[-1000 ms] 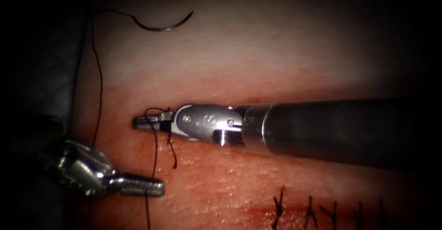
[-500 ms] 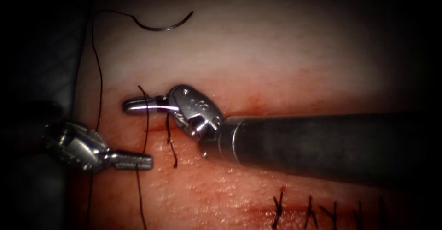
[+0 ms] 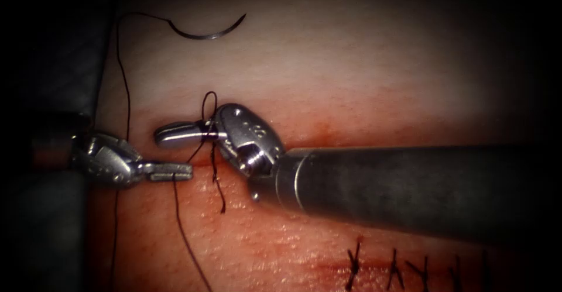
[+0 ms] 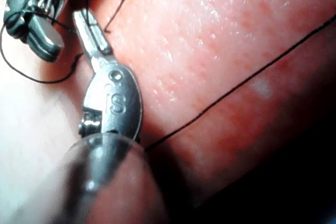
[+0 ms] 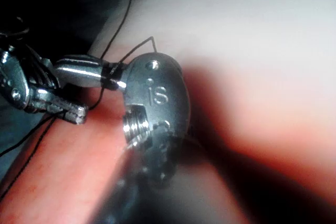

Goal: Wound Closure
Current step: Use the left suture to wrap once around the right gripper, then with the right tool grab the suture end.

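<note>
Left tool (image 3: 170, 171): jaws pinch the thread (image 3: 186, 239).
Right tool (image 3: 178, 132): jaws pressed together, thread looped round them.
Needle (image 3: 206, 31): lying free on the tissue (image 3: 351, 75), well above both tools.

This is a surgical training lab, not an operating room. A slab of tissue (image 3: 351, 81) with a cut (image 3: 328, 133) lies under two thin metal robot tools (image 3: 175, 133) (image 3: 171, 172), with a curved needle (image 3: 206, 31), black thread (image 3: 124, 93) and finished stitches (image 3: 398, 268).
</note>
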Motion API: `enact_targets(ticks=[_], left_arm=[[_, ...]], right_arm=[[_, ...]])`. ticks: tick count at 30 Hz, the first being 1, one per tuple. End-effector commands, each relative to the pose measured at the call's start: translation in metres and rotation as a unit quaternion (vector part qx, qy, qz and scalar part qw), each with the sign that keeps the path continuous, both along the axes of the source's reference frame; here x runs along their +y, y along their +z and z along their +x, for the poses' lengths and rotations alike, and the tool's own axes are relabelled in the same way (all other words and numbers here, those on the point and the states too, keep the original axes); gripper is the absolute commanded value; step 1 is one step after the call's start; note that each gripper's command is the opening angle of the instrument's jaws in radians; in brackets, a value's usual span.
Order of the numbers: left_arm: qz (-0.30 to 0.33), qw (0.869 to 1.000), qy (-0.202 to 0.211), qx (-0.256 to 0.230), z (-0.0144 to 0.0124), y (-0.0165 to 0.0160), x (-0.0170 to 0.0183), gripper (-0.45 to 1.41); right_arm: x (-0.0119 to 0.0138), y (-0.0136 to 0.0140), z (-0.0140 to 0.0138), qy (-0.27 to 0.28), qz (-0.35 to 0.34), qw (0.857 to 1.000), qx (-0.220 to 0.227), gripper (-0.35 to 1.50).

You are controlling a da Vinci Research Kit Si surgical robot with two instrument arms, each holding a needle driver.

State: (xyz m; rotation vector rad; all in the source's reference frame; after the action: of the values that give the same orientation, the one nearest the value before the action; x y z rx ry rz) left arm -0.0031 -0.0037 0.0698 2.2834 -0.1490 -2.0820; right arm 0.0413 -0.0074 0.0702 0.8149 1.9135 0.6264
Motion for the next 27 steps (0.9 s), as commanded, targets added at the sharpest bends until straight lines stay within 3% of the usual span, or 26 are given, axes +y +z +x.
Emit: enact_targets(ticks=[1, 6, 11, 18, 21, 27], left_arm=[[0.003, 1.000, 0.000, -0.001, -0.0004, 0.0008, 0.0003, -0.45], [0.014, 1.000, -0.007, 0.001, 0.0006, 0.0018, 0.0009, -0.45], [0.017, 1.000, -0.014, -0.003, 0.0011, 0.0023, 0.0019, -0.45], [0.022, 1.000, -0.015, -0.003, 0.0010, 0.0024, 0.0024, -0.45], [0.023, 1.000, -0.017, -0.002, 0.0007, 0.0026, 0.0028, -0.45], [0.024, 0.999, -0.021, 0.000, -0.0002, 0.0025, 0.0030, -0.45]], right_arm=[[0.0002, 0.0002, 0.0005, -0.004, 0.001, 1.000, 0.005, -0.35], [0.0003, -0.0001, -0.0006, -0.006, 0.001, 1.000, 0.009, -0.35], [-0.0001, -0.0001, -0.0009, -0.075, -0.047, 0.996, -0.004, -0.35], [-0.0002, -0.0002, -0.0012, -0.118, -0.082, 0.989, -0.026, -0.35], [-0.0004, -0.0004, -0.0010, -0.146, -0.111, 0.982, -0.043, -0.35], [-0.0012, -0.0012, -0.0008, -0.228, -0.191, 0.950, -0.094, -0.35]])
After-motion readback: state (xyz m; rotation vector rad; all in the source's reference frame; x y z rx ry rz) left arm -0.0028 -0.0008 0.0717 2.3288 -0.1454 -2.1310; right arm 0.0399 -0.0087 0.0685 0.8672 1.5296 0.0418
